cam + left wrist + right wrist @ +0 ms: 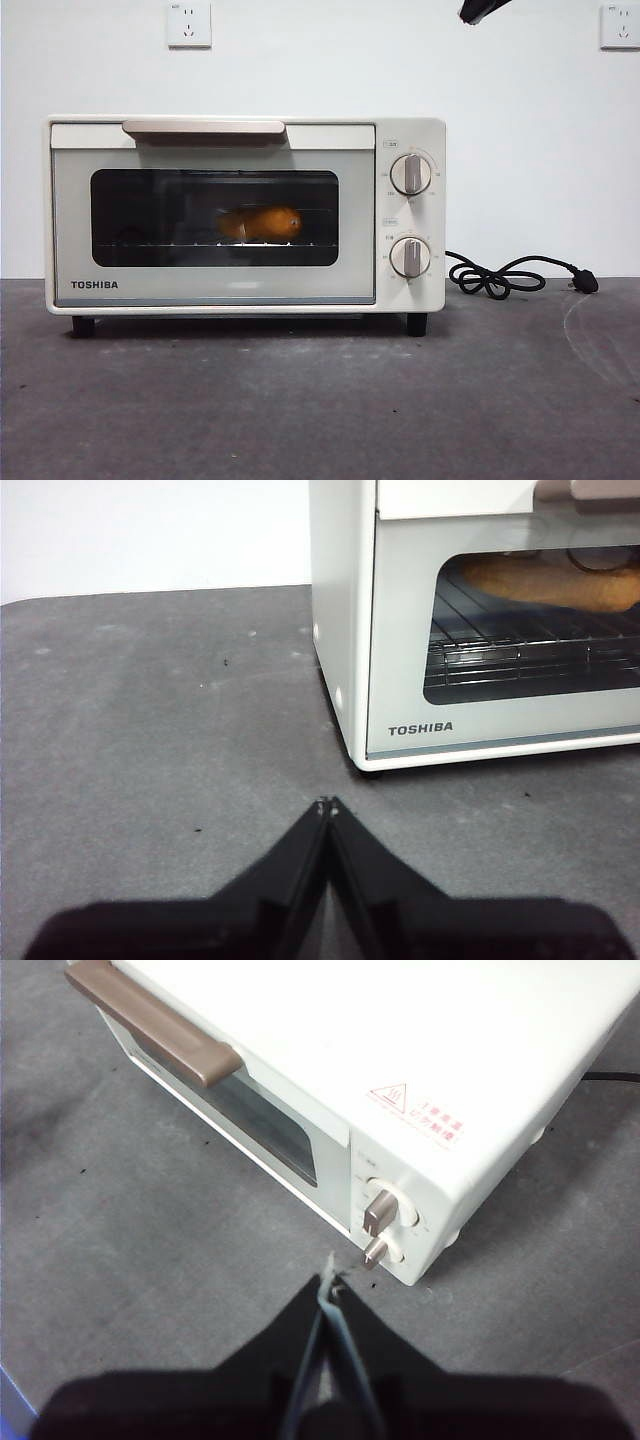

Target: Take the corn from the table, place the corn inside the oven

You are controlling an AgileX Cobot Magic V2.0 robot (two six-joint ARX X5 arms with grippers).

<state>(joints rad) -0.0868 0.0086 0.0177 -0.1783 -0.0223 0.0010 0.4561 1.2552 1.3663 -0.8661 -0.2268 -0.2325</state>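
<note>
Orange-yellow and glossy, the corn point(262, 223) lies on the wire rack point(215, 243) inside the oven point(245, 215), seen through the dark window at the centre of the front view; the door looks closed, its beige handle point(204, 127) flat along the top edge. In the left wrist view we see the same cob point(555, 582) at the upper right of the frame, behind the glass.

We judge the corn to be light, fairly stiff and a bit slippery, given the shine on its skin. If we had to lift it again, we would take it across the thick middle (not the tapered end), where two jaws could close on it squarely. As things lie, the placing looks done.

Both claws are together and hold nothing. The left gripper point(327, 805) hangs low over the table point(320, 400), near the oven's front corner by the brand name. The right gripper point(328, 1278) sits higher, looking down on the oven's white top, just off the corner with the two knobs point(382, 1222); we take the black tip point(480, 10) at the top right of the front view for an arm, though we cannot tell which.

The table is dark grey, matte and mottled. A black power cord point(510, 275) lies coiled at the right of the oven, its plug on the table. Behind stands a white wall with two sockets point(189, 24) near the upper corners.
</note>
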